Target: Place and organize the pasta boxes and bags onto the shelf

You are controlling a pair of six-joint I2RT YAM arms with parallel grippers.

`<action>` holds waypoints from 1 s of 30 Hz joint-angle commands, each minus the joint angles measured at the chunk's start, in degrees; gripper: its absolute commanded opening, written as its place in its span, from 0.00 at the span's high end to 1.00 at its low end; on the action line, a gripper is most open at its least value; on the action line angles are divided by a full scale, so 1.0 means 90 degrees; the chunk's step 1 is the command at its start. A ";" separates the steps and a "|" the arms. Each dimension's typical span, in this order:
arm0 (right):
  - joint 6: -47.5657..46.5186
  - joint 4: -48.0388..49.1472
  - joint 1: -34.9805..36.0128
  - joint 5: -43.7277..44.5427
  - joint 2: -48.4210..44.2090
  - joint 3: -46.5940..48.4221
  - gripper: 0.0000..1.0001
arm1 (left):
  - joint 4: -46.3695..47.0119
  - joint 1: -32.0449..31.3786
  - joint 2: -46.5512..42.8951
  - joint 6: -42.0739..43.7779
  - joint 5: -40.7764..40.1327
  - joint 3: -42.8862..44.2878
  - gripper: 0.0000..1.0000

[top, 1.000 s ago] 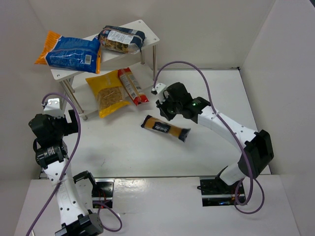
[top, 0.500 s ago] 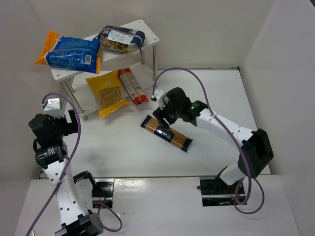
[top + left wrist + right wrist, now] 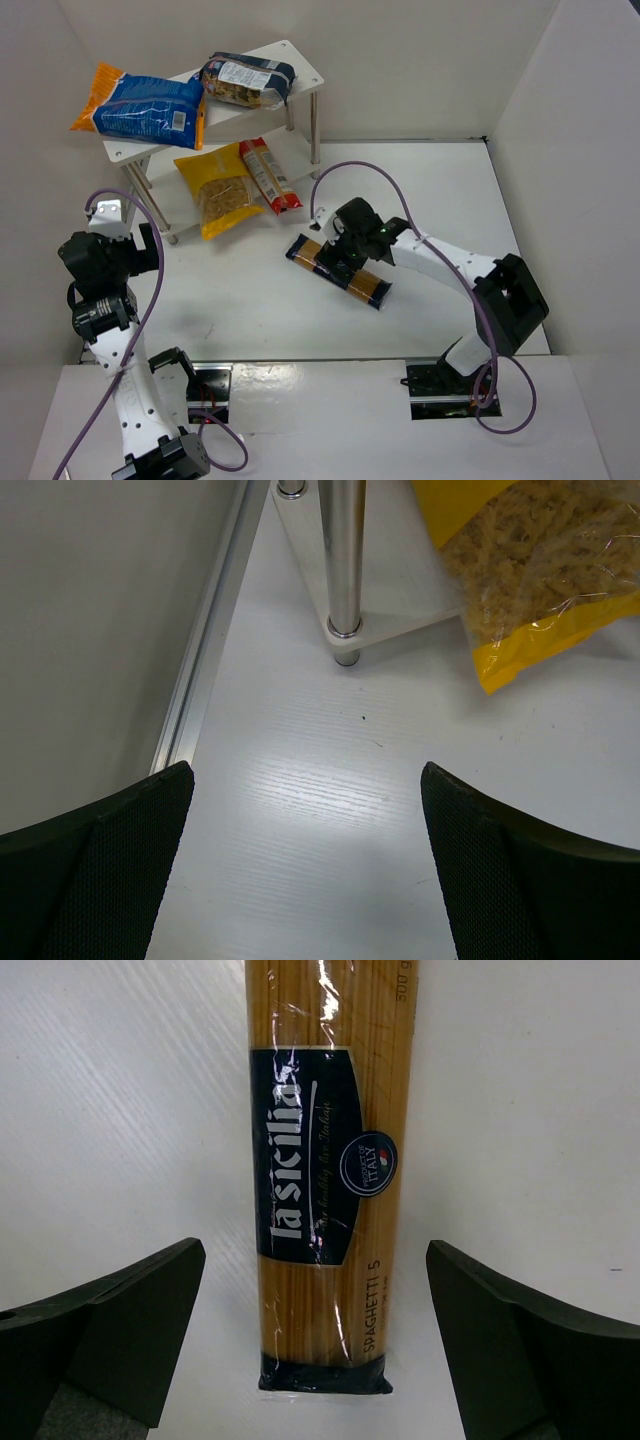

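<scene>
Right claw [image 3: 312,1252] straddles the flat-lying spaghetti packet [image 3: 330,1175].

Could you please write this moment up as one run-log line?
right gripper: open, straddling spaghetti packet on table | left gripper: open, near shelf | status: packet not yet shelved

Yellow bag [image 3: 540,570] overhangs the shelf [image 3: 400,605] (beside its leg [image 3: 343,550]), seemingly touching table [image 3: 300,810].
</scene>
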 commanded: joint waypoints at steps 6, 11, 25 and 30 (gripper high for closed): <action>-0.0346 -0.0230 0.0032 -0.0476 0.0887 -0.0123 0.00 | 0.0206 0.0041 -0.0075 -0.0034 0.0089 -0.0013 0.00; -0.0405 -0.0094 0.0032 -0.0476 0.1181 -0.0124 0.00 | 0.0206 0.0041 -0.0075 -0.0034 0.0089 -0.0013 0.00; -0.0210 0.0365 0.0032 0.0305 0.1601 -0.0192 0.00 | 0.0206 0.0041 -0.0075 -0.0034 0.0089 -0.0013 0.00; -0.0210 0.0365 0.0032 0.0411 0.1864 -0.0104 1.00 | 0.0206 0.0041 -0.0075 -0.0034 0.0089 -0.0013 0.00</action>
